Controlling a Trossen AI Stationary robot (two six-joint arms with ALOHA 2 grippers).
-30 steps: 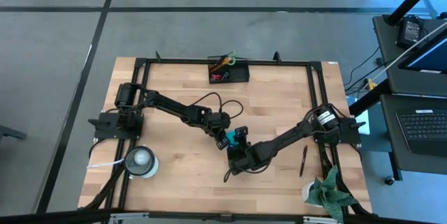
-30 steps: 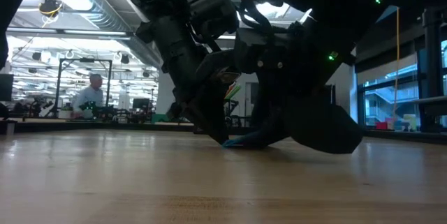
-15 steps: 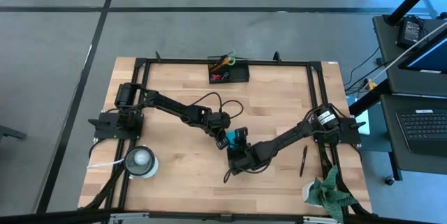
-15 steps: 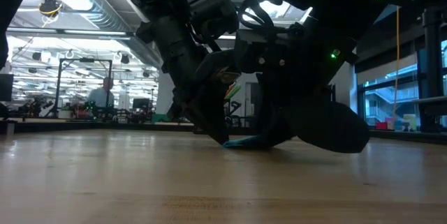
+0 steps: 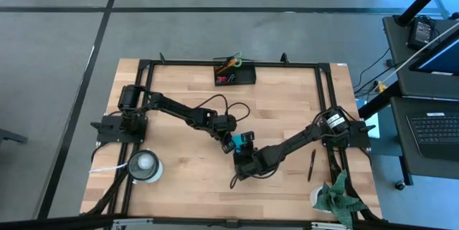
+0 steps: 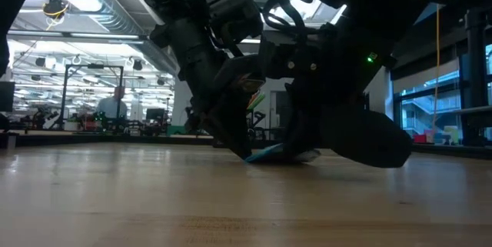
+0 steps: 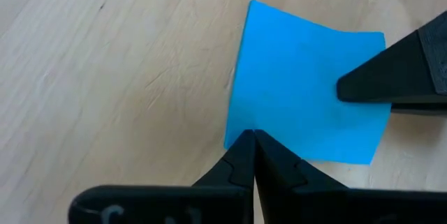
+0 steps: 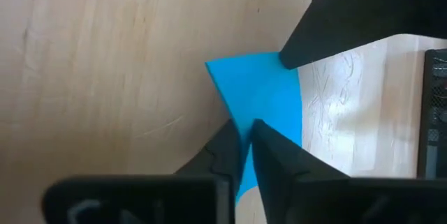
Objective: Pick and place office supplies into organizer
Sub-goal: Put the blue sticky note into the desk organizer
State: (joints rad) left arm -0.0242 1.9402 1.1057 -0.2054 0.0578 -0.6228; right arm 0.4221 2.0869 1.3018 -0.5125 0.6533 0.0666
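Both arms meet near the middle of the wooden desk (image 5: 186,108), slightly toward its near edge. The blue note pad (image 5: 231,144) lies flat on the desk between the two grippers.

Left gripper (image 7: 252,135): reaches in from the left side. Its jaws are pressed together, tips resting on one edge of the blue note pad; no gap shows between the tips in the left wrist view, and the tip of the other arm's finger (image 7: 391,77) lies over the pad's opposite side.

Right gripper (image 8: 246,128): comes in from the right side, bent low over the desk. Its jaws are nearly together and clamped on a corner of the note pad; in the right wrist view the blue sheet passes between the two dark tips. In the low view the pad's edge (image 6: 277,153) shows just above the desk surface under both grippers.

Organizer (image 5: 235,77): sits at the far edge of the desk, centre, well apart from the grippers. Green-handled scissors (image 5: 235,59) and pencils (image 5: 226,64) stand out of it.

A black pen (image 5: 312,165) lies on the desk near the right side. A white round roll (image 5: 145,164) sits at the near left corner. A green plant stands at the near right corner.
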